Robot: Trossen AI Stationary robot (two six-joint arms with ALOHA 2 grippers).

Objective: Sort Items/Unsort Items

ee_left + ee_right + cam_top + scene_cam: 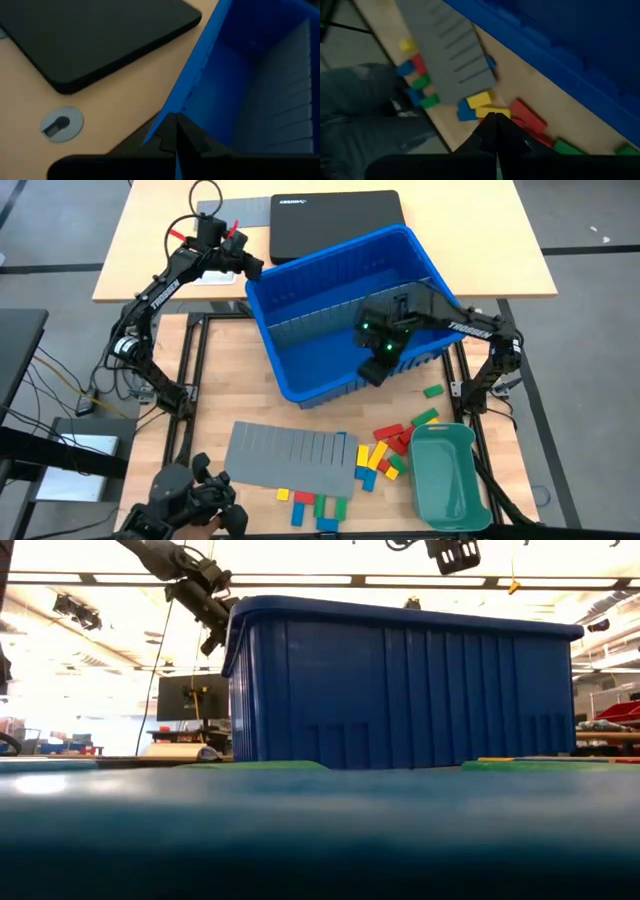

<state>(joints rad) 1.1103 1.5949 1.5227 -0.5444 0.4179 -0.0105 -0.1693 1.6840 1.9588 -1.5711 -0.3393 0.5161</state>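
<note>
Left gripper closed empty near blue bin (300,330) rim, right gripper (378,368) closed empty, needing blocks (385,455) sorted next.

Overhead looks down; low level, near; both share blue bin (345,310).

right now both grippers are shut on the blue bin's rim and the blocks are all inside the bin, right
Not quite. The blocks lie on the table outside the blue bin, around the grey divider sheet, as the high view shows. The left gripper and right gripper are shut empty near the bin's rim.
</note>
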